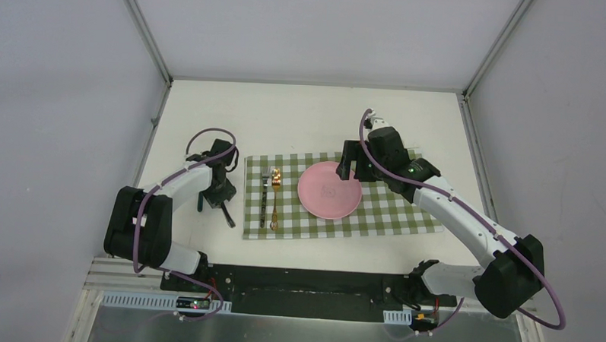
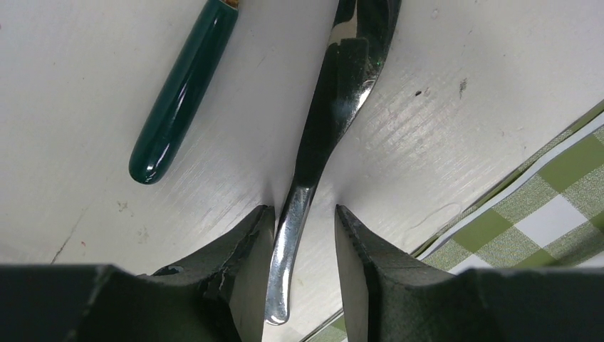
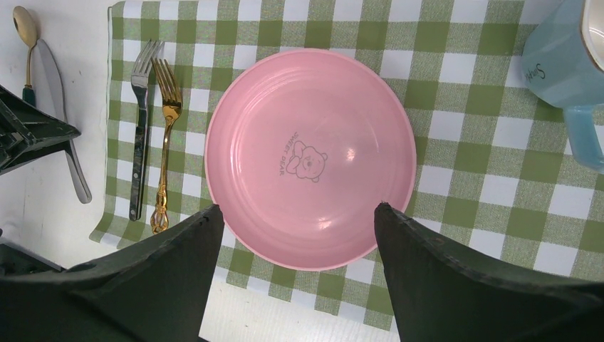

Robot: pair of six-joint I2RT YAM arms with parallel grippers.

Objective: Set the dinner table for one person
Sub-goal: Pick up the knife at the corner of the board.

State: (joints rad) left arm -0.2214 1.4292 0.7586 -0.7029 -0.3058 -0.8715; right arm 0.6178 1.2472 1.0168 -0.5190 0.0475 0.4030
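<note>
Two arms reach over the white table (image 1: 302, 110), which fills the floor of the top view between its aluminium rails. On its near middle we see a green-and-white checked cloth (image 1: 390, 212), lying flat.

We find the right tool (image 3: 298, 208) over the cloth with its fingers spread wide and nothing between them. Below it lies the round pink plate (image 3: 310, 157), which has a small bear printed at its centre. We find the left tool (image 2: 303, 209) low over bare table just left of the cloth, at a narrow opening. Its fingers straddle the handle of a silver knife (image 2: 324, 121) without clamping it, and a strip of table shows beside the handle.

A pale blue mug (image 3: 563, 64) stands on the cloth beside the plate, apart from it and partly cut off at the edge of the right wrist view.

A silver fork (image 3: 141, 121) and a gold fork (image 3: 165, 142) lie side by side on the cloth's left strip, the gold one nearer the plate.

We also see a spoon (image 2: 181, 92) with a dark green handle on bare table beside the knife, not touching it.
</note>
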